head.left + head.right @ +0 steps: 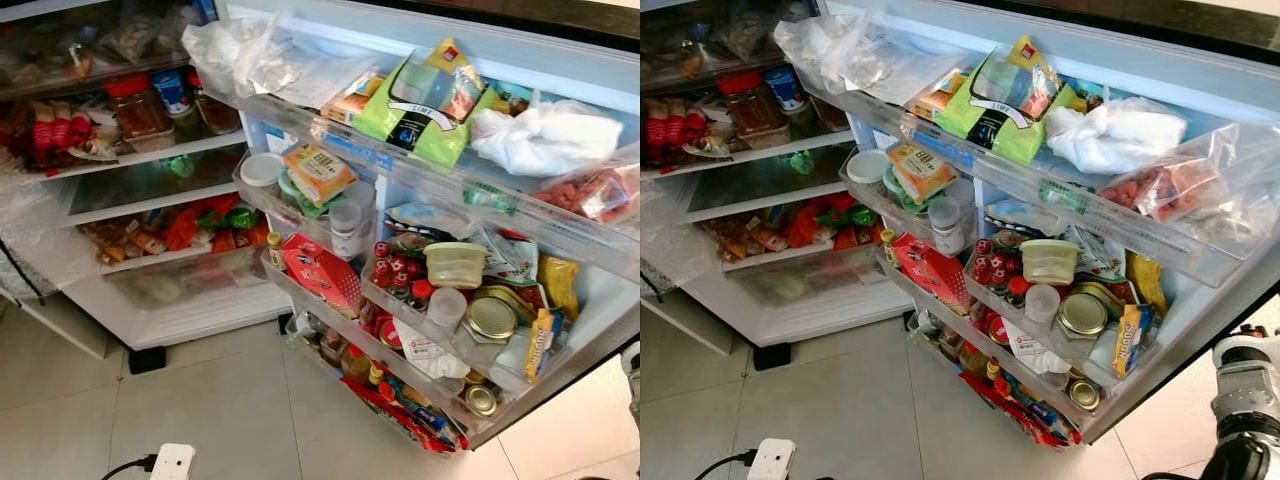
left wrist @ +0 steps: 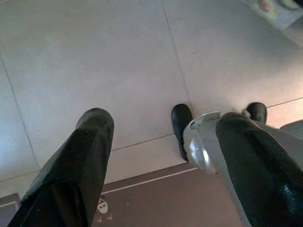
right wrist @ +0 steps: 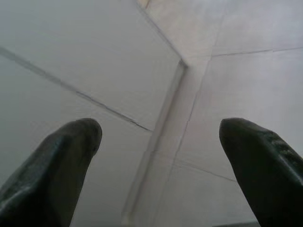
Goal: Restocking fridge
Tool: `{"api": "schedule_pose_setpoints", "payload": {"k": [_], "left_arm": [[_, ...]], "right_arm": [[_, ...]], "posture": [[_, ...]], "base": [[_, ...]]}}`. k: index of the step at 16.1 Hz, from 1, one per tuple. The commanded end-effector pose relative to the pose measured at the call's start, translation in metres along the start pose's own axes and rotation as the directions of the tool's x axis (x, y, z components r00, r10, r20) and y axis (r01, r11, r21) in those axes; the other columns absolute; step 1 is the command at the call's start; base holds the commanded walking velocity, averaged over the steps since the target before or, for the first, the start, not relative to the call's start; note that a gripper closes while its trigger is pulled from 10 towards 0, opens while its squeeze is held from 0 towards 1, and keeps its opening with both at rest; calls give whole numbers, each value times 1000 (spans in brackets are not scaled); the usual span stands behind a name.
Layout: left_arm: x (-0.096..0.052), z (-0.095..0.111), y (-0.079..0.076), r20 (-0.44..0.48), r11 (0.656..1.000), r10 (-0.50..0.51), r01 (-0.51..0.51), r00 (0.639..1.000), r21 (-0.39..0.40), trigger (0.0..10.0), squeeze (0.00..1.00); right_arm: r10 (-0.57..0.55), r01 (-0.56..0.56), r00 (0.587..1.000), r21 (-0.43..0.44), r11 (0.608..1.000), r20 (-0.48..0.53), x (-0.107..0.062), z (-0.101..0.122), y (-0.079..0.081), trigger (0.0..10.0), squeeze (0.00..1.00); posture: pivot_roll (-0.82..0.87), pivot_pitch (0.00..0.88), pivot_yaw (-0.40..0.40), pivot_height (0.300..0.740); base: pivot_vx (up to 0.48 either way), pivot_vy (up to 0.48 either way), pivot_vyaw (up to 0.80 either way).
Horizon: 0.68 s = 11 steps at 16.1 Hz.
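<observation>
The fridge stands open before me. Its inner shelves [image 1: 130, 160] on the left hold a red-lidded jar [image 1: 135, 105] and red and orange packets [image 1: 190, 228]. The open door's racks [image 1: 330, 135] on the right are packed: a green packet [image 1: 420, 110], a white plastic bag [image 1: 545, 140], a red carton [image 1: 322, 272], small red-capped bottles [image 1: 395, 272], a lidded tub [image 1: 455, 265] and a gold-lidded jar [image 1: 490, 318]. My left gripper [image 2: 165, 123] hangs open over the floor tiles, holding nothing. My right gripper [image 3: 161, 127] is open too, with nothing in it, facing pale tiles.
A white power plug with a black cable [image 1: 172, 462] lies on the tiled floor in front of the fridge. My right arm [image 1: 1245, 400] hangs at the lower right beside the door's edge. The black fingers of my right gripper hang over the tiles below the left gripper.
</observation>
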<state>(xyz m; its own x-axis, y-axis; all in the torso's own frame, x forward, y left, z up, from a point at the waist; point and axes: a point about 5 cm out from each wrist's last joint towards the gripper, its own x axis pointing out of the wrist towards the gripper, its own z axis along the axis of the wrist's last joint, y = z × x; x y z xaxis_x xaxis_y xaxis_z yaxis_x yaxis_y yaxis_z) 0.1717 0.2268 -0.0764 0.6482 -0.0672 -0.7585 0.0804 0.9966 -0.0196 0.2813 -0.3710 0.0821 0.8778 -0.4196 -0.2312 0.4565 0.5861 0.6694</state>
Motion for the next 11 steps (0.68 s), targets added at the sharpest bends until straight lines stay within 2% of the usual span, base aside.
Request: {"api": "schedule_pose_setpoints", "payload": {"k": [1, 5, 7, 9, 10, 11], "left_arm": [[-1, -5, 1, -24, 1000, 6, -6, 1000, 1, 10000, 0], [-1, -4, -1, -22, 1000, 6, -6, 1000, 4, 10000, 0], [0, -4, -2, -23, 1000, 6, -6, 1000, 5, 10000, 0], [0, -5, -3, -24, 1000, 8, -8, 1000, 7, 10000, 0], [0, -5, -3, -25, 1000, 9, -9, 1000, 9, 10000, 0], [0, -5, -3, -26, 1000, 13, -13, 1000, 11, 10000, 0]], "right_arm": [[31, -35, 996, -46, 998, -79, -3, -14, -3, 10000, 0], [55, -84, 984, -174, 981, -168, -11, -19, -16, 10000, 0], [37, -72, 984, -198, 977, -174, -13, -19, -20, 10000, 0], [-78, 40, 988, -261, 965, -134, -18, -14, -37, 10000, 0], [-121, 86, 986, -265, 960, -116, -20, -12, -42, 10000, 0], [-225, 195, 971, -286, 938, -77, -26, -10, -55, 10000, 0]], "posture": [[-45, 111, 68, 740], [-50, 111, 67, 740], [-50, 111, 67, 740], [-54, 111, 65, 740], [-54, 111, 65, 740], [-52, 112, 65, 740]], "base": [[0, 0, 0], [0, 0, 0], [0, 0, 0], [0, 0, 0], [0, 0, 0], [0, 0, 0]]}}
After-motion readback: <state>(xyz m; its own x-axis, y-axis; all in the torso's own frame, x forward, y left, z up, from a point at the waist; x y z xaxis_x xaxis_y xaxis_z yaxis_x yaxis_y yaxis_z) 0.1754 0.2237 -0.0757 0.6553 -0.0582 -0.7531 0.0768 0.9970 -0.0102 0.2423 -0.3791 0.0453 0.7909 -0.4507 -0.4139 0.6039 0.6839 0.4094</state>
